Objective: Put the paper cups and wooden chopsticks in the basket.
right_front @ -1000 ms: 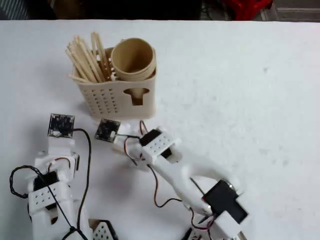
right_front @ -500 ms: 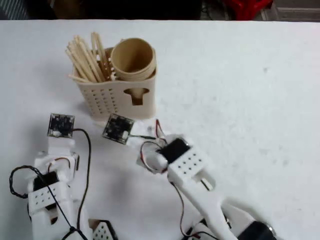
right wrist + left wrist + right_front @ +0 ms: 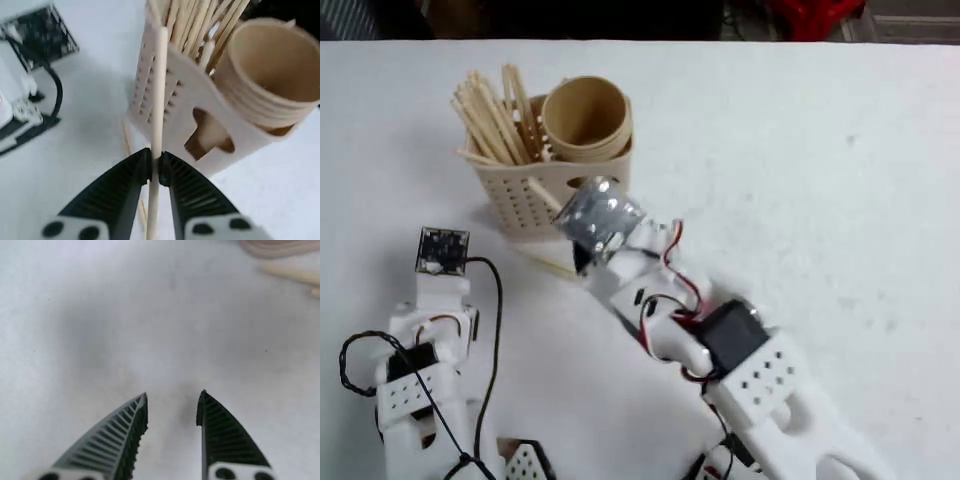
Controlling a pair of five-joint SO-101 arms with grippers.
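right gripper (image 3: 155,161) clamps chopstick (image 3: 159,90) | beside basket (image 3: 186,97) | left gripper (image 3: 173,396) parted

In the high view, the right arm's wrist camera board (image 3: 598,218) covers that arm's fingers (image 3: 122,187) and part of the basket (image 3: 510,195) front wall. The left arm (image 3: 420,370) is cut off by the frame's lower edge.

In the left wrist view, blurred pale shapes (image 3: 280,246) sit at the upper right, clipped by the edge and too soft to identify.

In the right wrist view, the held chopstick (image 3: 159,90) runs off the bottom edge. The bundled chopsticks (image 3: 200,20) run off the top and the paper cups (image 3: 270,75) off the right. The number of cups cannot be told.
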